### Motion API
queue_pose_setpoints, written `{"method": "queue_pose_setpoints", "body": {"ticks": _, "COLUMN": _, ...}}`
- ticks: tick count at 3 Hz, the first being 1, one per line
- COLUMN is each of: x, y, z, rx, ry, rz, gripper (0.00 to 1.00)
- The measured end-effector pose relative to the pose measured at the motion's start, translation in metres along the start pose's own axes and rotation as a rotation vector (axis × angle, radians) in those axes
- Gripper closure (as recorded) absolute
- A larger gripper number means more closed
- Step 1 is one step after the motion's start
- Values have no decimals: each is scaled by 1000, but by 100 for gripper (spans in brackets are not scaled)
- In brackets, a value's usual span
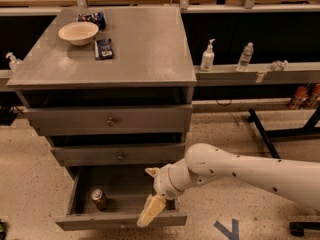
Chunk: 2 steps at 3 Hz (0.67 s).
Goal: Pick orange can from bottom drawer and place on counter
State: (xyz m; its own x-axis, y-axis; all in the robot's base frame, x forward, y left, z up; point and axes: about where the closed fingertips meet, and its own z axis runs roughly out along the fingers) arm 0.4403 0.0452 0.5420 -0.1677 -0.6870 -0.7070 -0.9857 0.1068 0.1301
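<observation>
Clerk: How many drawers?
Inspector: Three in the grey cabinet. The two shallower drawers are sitting shut. The bottom drawer, at the lower left of the frame, is standing pulled out.

Clerk: And the can?
Inspector: One orange can is standing upright on the drawer floor, towards the left wall, with its silver lid facing up. Nothing is touching it.

Clerk: The gripper?
Inspector: One gripper, on a white arm that is reaching in from the right edge. It is hanging over the right half of the open drawer, low in the centre of the frame and well apart from the can. Its two pale fingers are spreading wide, one pointing down across the front panel and the other showing only a tip above. They are holding nothing.

Clerk: The counter?
Inspector: The counter is carrying three items, all towards its upper left corner. One cream bowl is sitting there, with one dark blue packet lying just beside it, lower right. One dark wrapped item is lying behind the bowl at the back edge.

Clerk: Elsewhere?
Inspector: The narrow shelf to the right of the cabinet is bearing two bottles, one white pump bottle and one clear bottle. A further pump bottle is standing at the left edge.
</observation>
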Motion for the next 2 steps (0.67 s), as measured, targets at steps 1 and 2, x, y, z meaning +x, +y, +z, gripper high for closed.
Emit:
{"method": "queue_pose_setpoints", "body": {"ticks": 1, "x": 1, "y": -14, "z": 15, "rx": 15, "ry": -47, "rz": -6, "gripper": 0}}
{"method": "queue_pose_setpoints", "body": {"ticks": 2, "x": -19, "y": -78, "z": 36, "rx": 177, "ry": -225, "rz": -102, "gripper": 0}}
